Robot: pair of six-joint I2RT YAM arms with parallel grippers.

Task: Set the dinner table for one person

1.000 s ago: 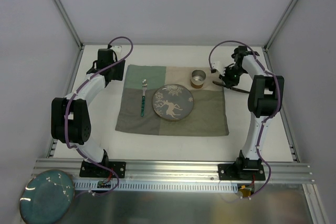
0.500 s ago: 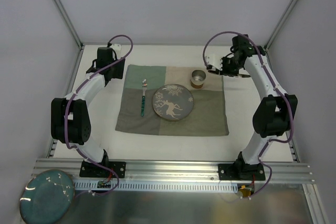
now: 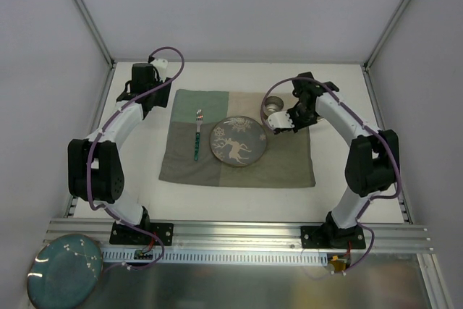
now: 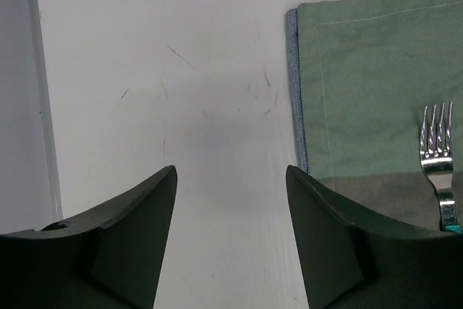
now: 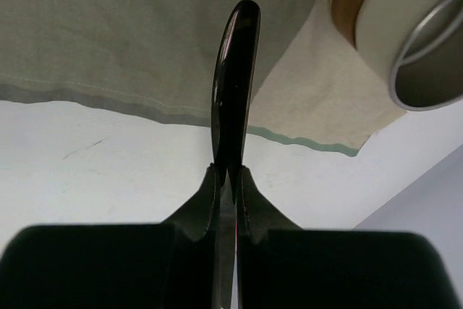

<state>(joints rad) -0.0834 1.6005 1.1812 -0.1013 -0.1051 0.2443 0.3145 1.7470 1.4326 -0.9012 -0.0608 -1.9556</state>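
Note:
On the white dinner table (image 3: 231, 77) lies a green-and-beige cloth mat (image 3: 282, 164). It carries a deer-patterned plate (image 3: 238, 142), a fork (image 3: 197, 135) left of the plate, and a small metal cup (image 3: 273, 104) behind it. My right gripper (image 3: 279, 124) hangs to the right of cup and plate, shut on a slim glossy black utensil (image 5: 235, 70) seen edge-on above the mat's edge (image 5: 145, 27). The cup (image 5: 405, 34) is close on its left. My left gripper (image 4: 231, 179) stands open over bare table left of the mat, holding nothing; the fork's tines (image 4: 436, 132) show at the right.
Thin aluminium bars (image 3: 94, 117) edge the tabletop, with white walls beyond. A teal plate (image 3: 64, 269) rests off the table at the near left, below the arms' mounting rail (image 3: 239, 233). Bare table (image 5: 108, 171) shows beside the mat's right edge.
My right arm has swung from the table's back right corner leftward and nearer, over the mat to the right of cup and plate, still gripping the dark utensil. The left arm has barely shifted.

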